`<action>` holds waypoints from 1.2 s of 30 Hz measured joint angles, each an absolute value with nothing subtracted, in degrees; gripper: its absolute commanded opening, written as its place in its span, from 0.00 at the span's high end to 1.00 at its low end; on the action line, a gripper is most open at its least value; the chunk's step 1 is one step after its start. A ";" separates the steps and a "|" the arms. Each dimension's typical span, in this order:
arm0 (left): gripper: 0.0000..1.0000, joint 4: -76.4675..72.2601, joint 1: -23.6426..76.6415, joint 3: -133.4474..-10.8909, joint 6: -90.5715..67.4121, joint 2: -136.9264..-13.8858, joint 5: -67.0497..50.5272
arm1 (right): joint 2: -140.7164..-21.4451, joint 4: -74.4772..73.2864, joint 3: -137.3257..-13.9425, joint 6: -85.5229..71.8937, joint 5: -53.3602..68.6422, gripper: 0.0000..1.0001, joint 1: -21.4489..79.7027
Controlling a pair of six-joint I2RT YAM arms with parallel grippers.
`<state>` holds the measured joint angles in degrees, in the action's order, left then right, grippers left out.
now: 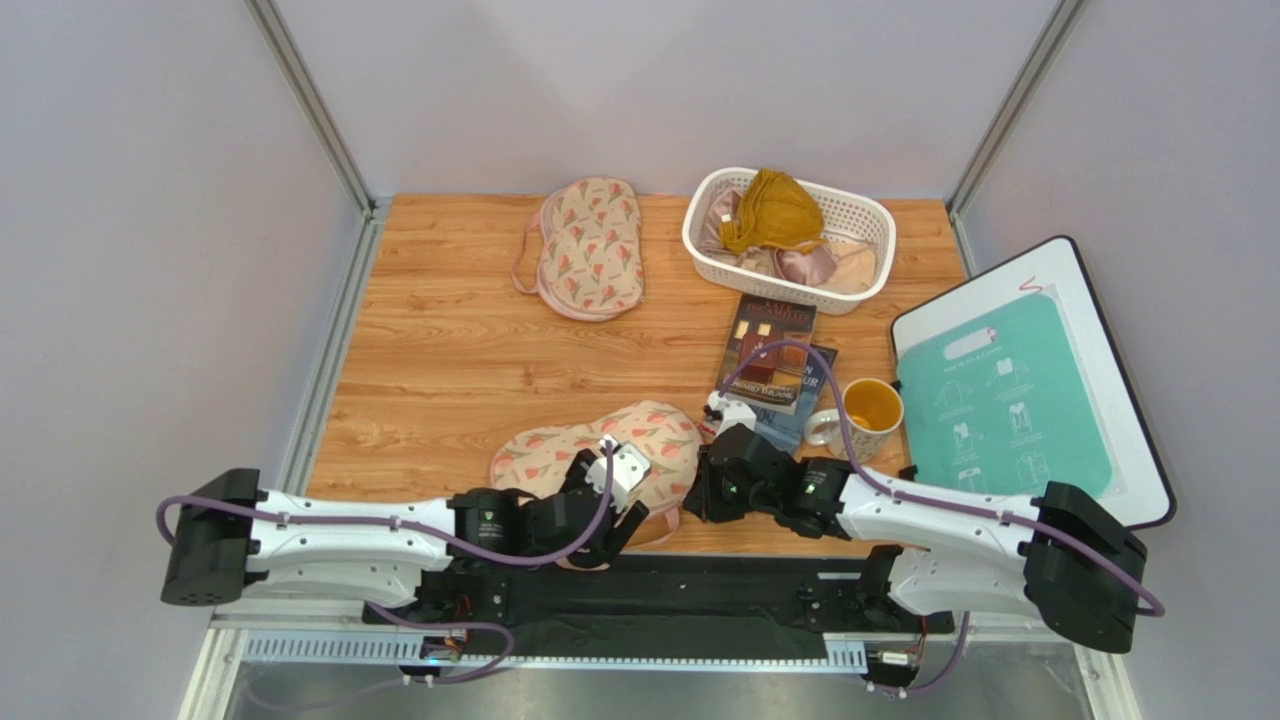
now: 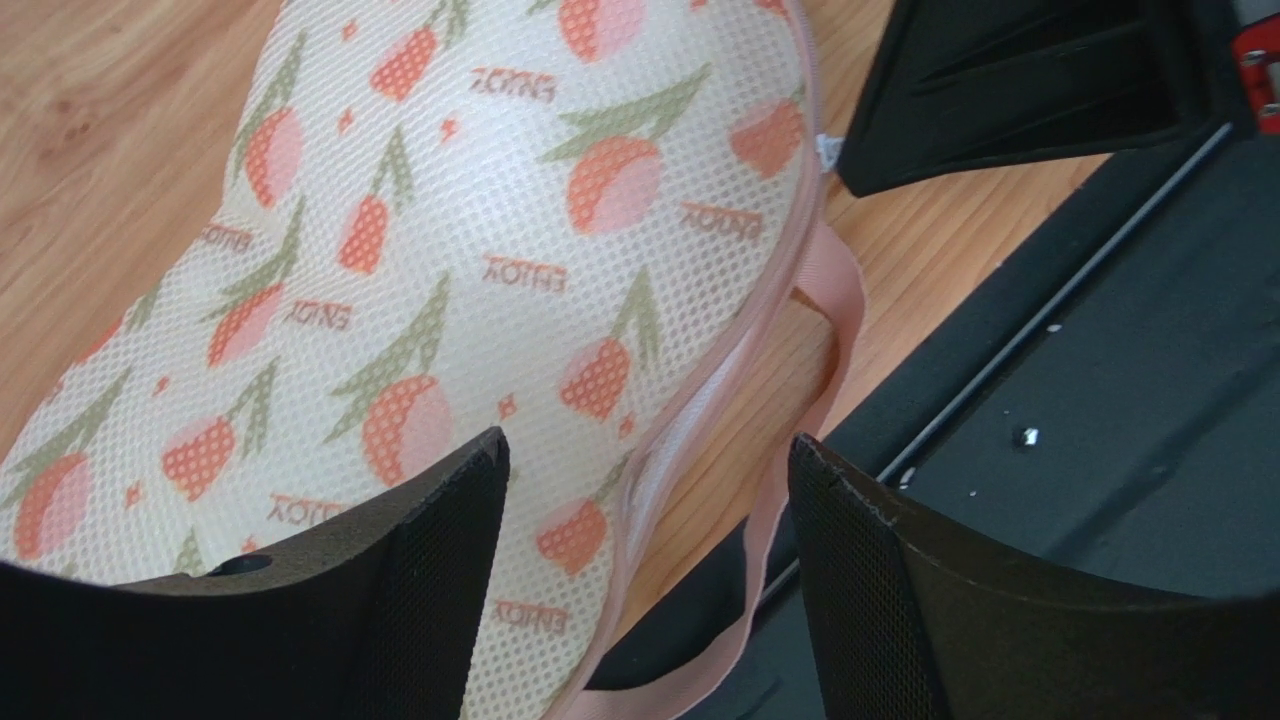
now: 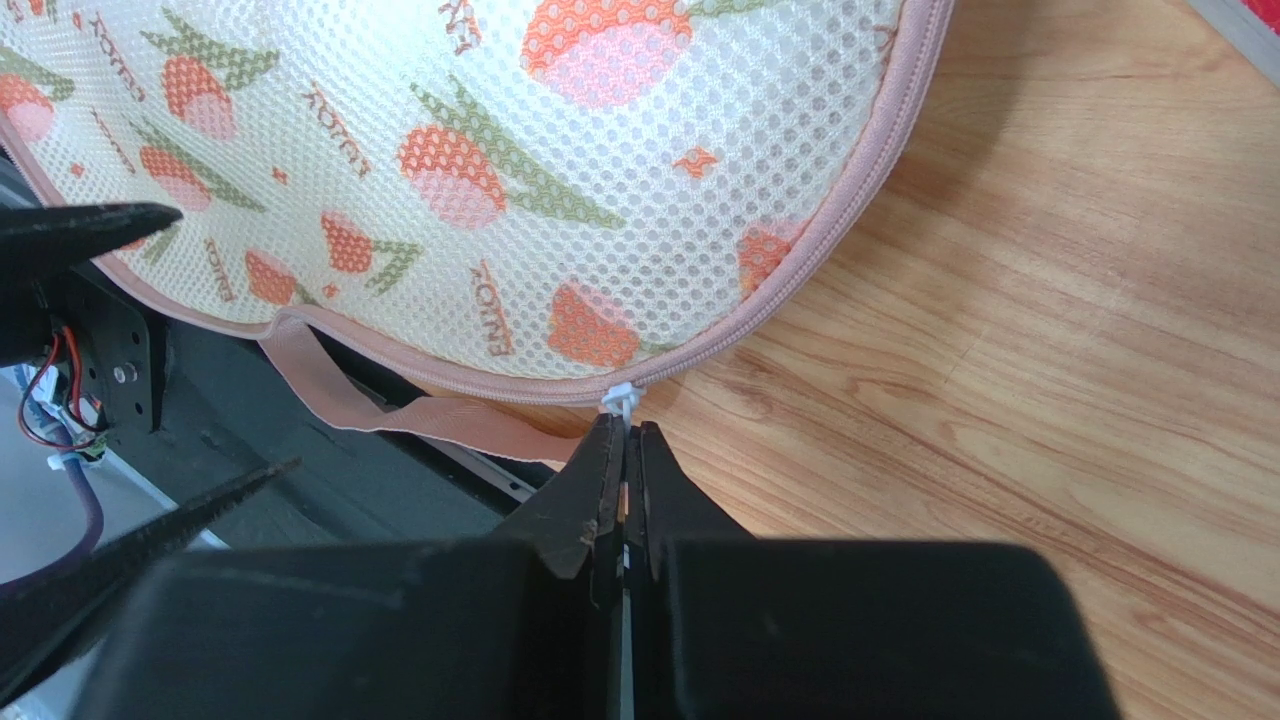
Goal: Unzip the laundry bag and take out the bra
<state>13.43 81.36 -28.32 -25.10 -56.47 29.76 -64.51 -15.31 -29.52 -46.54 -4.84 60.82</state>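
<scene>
The near bag (image 2: 451, 225) is cream mesh printed with orange-pink tulips and green leaves, trimmed pink. The worktop (image 1: 451, 345) is orange-brown woodgrain; the basket (image 1: 796, 288) white, its top garment (image 1: 769, 210) mustard.

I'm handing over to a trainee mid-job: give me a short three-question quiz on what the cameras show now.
1. True or false: the left gripper is shut on the laundry bag.
2. The right gripper pinches: A strap, B zip pull, C mug?
3. Fill in: the yellow garment lies in the white ____.
Key: 1 false, it is open; 2 B; 3 basket.
</scene>
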 measured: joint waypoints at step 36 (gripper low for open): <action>0.96 -0.80 82.15 -36.29 -21.10 -82.52 33.28 | -64.51 -14.92 -29.52 -46.57 -3.46 1.00 60.82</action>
